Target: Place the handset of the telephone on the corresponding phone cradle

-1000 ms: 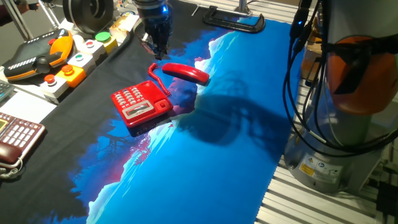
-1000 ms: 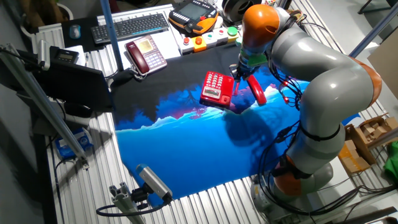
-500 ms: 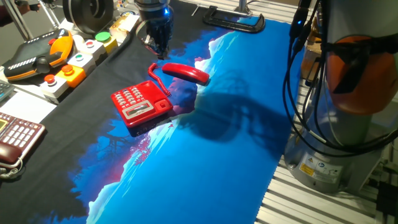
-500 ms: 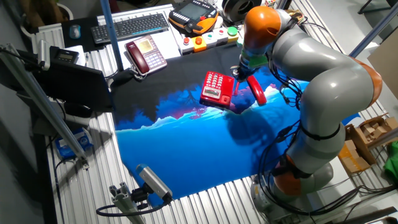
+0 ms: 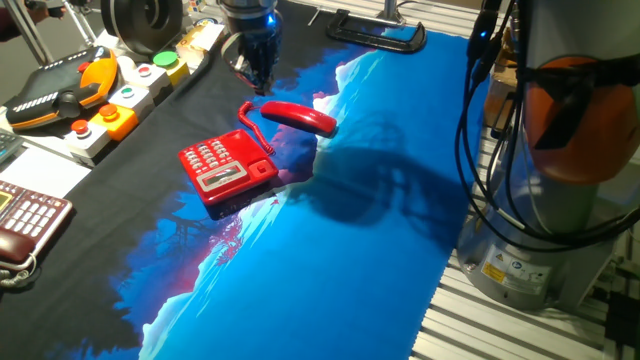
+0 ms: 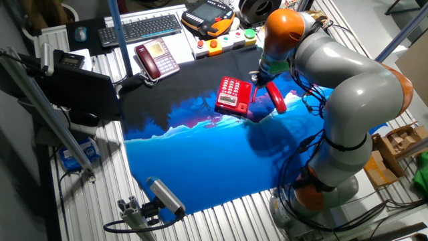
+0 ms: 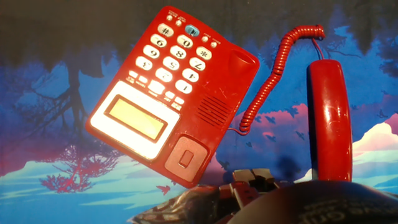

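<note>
The two-finger gripper [image 5: 256, 82] is held above the black part of the printed cloth, just behind the phone, with nothing between its fingers; the fingers are pressed together. In the hand view only dark parts of the gripper [image 7: 249, 183] are seen at the bottom edge. Just beside it, the slim bright red plastic handset [image 5: 299, 117] is laid flat on the blue and black landscape-printed cloth [image 5: 330, 260], off the phone. A red coiled cord [image 7: 268, 78] is run from its end to the small bright red plastic telephone [image 7: 171, 93], which is set close alongside. The recessed red cradle [image 7: 214, 99] beside the pale keypad is seen unoccupied. A dark maroon phone [image 6: 157, 57] is placed well apart, by a black keyboard [image 6: 140, 29].
</note>
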### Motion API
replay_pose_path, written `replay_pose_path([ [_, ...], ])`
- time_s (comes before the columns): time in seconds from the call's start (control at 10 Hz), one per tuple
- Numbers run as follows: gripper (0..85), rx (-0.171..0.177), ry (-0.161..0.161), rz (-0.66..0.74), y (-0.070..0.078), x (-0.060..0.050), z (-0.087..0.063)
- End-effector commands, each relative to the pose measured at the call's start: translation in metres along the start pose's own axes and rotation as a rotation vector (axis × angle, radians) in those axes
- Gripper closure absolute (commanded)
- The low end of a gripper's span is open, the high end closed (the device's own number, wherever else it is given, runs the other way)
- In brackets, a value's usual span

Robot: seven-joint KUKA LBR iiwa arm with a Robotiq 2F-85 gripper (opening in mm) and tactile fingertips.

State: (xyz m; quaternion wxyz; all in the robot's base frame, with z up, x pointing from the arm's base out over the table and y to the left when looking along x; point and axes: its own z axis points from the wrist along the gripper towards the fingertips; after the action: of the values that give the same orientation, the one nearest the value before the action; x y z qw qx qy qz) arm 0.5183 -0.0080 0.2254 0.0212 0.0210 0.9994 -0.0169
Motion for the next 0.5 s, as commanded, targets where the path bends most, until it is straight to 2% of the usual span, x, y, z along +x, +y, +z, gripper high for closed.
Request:
replay_pose_path([
  [0.0, 84.3, -0.006, -0.001, 0.014, 0.000, 0.000, -0.001],
  [0.4, 84.3, 0.012, 0.005, 0.087, 0.013, -0.005, -0.007],
])
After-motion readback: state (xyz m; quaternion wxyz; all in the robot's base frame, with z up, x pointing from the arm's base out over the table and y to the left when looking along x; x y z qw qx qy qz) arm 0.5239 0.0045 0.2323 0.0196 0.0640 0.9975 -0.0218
